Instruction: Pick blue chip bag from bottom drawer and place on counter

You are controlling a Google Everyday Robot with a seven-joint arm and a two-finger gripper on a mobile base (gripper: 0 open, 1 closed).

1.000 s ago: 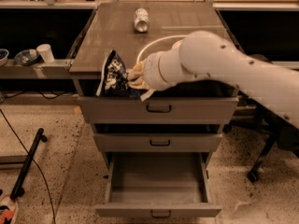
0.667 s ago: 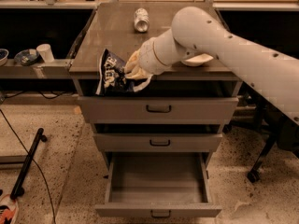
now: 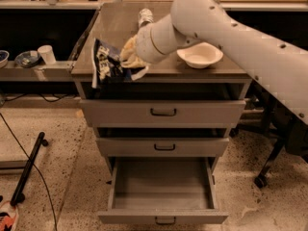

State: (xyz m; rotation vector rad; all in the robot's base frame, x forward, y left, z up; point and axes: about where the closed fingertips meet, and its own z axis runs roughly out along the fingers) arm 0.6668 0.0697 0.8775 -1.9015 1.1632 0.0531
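Navy foil with white lettering, crinkled and standing on edge: that is the blue chip bag [image 3: 106, 64], and my claw [image 3: 129, 60] is clamped on its near side, the yellowish fingers [image 3: 130, 49] pressed into the wrapper. The bag juts out from the claw on the side away from my arm [image 3: 231, 32], over the front corner of the bench [image 3: 115, 28]. Its lower edge reaches down to the bench's front lip, but I cannot tell whether it rests there or hangs just clear. The claw itself sits low over the glossy grey-brown top, close to the front edge. Beyond the claw, toward the back of the bench, a silver can [image 3: 145, 17] lies well apart from the bag. On my arm's side of the claw, near but not touching, a white bowl [image 3: 199, 56] sits on the bench, partly under my forearm. Straight below the claw come the cabinet's fronts: the top drawer [image 3: 163, 112] and the middle drawer [image 3: 163, 147], both pushed in, each with a small dark handle. Lowest of all, far beneath the claw, the bottom drawer [image 3: 161, 186] stands pulled out, its grey floor showing. Out past the bag, lower than the claw, a side shelf [image 3: 29, 71] carries a white cup [image 3: 46, 54] and a small dish [image 3: 26, 58]. A black pole [image 3: 29, 170] lies on the speckled floor below that.
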